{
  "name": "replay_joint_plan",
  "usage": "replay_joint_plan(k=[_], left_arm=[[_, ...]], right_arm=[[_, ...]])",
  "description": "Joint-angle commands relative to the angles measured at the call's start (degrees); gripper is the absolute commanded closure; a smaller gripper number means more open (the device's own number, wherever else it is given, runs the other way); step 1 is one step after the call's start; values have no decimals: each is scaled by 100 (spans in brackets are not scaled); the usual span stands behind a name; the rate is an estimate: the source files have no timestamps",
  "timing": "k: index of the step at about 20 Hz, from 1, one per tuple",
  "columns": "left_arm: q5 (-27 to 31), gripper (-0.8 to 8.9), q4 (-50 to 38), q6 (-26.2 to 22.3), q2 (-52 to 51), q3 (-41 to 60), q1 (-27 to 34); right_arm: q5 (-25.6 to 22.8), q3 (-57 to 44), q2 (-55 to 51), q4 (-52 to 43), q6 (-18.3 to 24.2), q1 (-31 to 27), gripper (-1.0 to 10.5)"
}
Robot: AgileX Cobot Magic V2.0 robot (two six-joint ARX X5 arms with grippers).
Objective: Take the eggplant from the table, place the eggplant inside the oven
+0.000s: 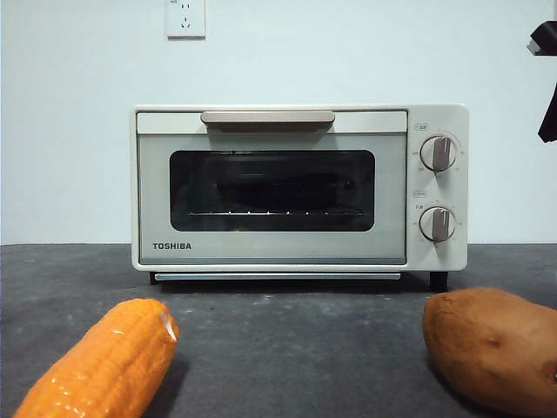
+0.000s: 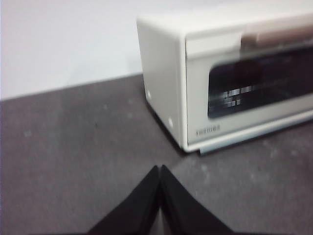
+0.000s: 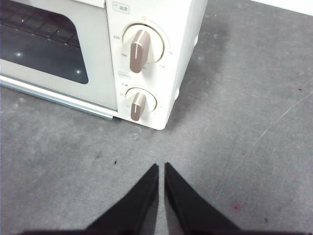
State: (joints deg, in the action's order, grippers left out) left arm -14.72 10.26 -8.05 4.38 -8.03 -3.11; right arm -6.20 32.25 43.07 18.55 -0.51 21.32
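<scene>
Worktop: dark grey, oven door closed
Eggplant: seemingly inside on rack
Left gripper, right gripper: fingers clenched, empty
Tip: confirm eggplant inside, retreat clear

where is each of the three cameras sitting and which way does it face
Front view: low at table height, facing the shut oven, eggplant inside; corn and sweet potato near; black arm tip top right.
Left wrist view: above the table, left gripper shut, facing the oven's left corner.
Right wrist view: right gripper shut, facing the knobs.
All share the oven.
</scene>
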Motion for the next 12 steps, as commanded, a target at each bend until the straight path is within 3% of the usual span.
replay_joint_plan(k=[1, 12], left_arm=[[17, 808, -87, -68, -286, 337, 11], [17, 808, -238, -31, -422, 782, 11]], right_arm=[[-24, 44, 20, -57, -96, 17, 942], [-24, 44, 20, -258, -98, 17, 942]])
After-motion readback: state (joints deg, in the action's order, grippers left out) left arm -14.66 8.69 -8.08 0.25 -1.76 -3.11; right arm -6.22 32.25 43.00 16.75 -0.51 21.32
